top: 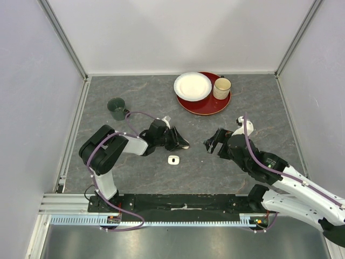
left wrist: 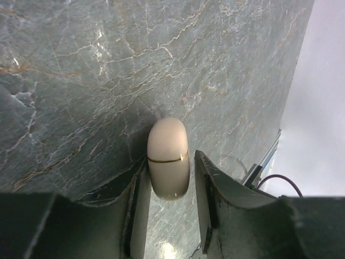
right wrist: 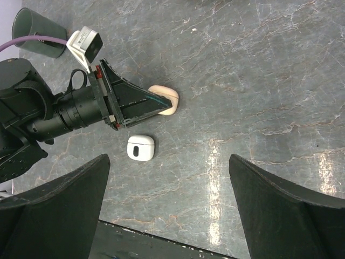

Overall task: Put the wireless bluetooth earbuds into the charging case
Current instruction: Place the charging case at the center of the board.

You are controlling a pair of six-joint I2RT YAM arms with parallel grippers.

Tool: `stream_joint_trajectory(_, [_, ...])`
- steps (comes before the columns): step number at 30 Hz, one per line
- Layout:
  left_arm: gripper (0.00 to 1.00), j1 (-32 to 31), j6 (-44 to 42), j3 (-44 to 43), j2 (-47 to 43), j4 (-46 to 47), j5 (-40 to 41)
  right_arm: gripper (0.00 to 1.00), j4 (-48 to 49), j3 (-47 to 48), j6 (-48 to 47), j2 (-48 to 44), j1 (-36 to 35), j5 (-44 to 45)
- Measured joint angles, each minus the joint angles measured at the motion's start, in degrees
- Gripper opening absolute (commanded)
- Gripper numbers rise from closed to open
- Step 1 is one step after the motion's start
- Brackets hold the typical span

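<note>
A beige charging case, lid shut with a thin seam, lies on the grey table between the fingers of my left gripper. One finger touches its side, and a narrow gap shows at the other finger. The right wrist view shows the same case at the left gripper's tips. A white charging case, also shut, lies just in front of it. My right gripper hovers to the right, open wide and empty, above the table. The earbuds are out of view.
A dark green mug stands behind the left arm. At the back a red plate carries a white dish and a cream mug. Walls close in the table on three sides.
</note>
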State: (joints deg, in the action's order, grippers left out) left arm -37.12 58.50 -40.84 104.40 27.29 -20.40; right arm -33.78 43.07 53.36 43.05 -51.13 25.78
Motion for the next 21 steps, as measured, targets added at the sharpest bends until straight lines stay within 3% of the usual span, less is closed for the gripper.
stream_joint_trajectory(9, [0.53, -0.1, -0.9, 0.3, -1.7, -1.2, 1.5, 0.98, -0.1, 0.0, -0.2, 0.8, 0.0, -0.2])
stream_joint_trajectory(19, [0.56, -0.1, -5.9, 0.6, -7.6, -10.9, 8.3, 0.98, -0.1, 0.0, -0.3, 1.5, 0.0, -0.4])
stream_joint_trajectory(21, [0.61, -0.1, -7.0, 0.7, -9.0, -13.1, 10.0, 0.98, -0.1, 0.0, -0.5, 2.1, 0.0, -0.5])
